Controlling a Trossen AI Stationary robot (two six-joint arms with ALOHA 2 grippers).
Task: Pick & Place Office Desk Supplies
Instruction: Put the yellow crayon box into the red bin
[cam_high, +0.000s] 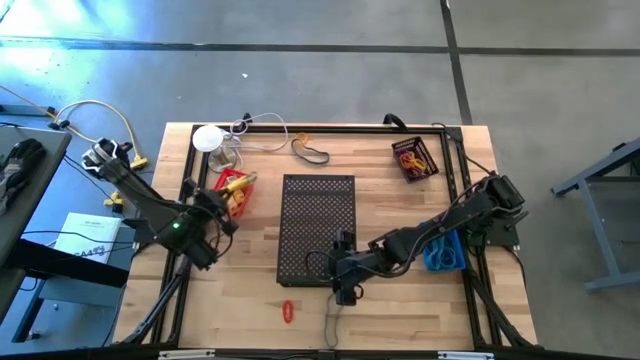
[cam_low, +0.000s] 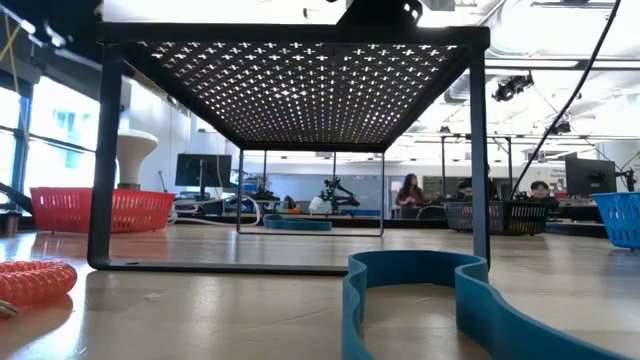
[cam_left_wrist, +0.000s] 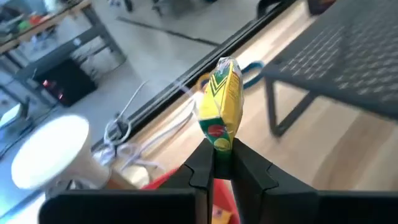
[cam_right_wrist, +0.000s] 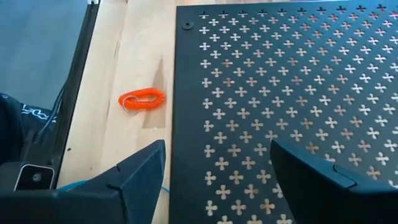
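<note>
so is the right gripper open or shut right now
Open. In its own wrist view the right gripper shows its two fingers spread wide apart above the black perforated stand, with nothing held between them.

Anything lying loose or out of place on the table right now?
Yes: an orange coil loop lies alone on the bare wood near the front edge, outside any bin. The open right pincer hovers beside it at the black mesh riser. The left pincer grips a yellow packet.

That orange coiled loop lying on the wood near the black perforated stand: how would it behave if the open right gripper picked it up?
The orange coiled loop looks springy, so it would probably stretch or sag. It seems light and lies flat, so unlikely to roll. The right gripper hovers open above the perforated stand.
</note>
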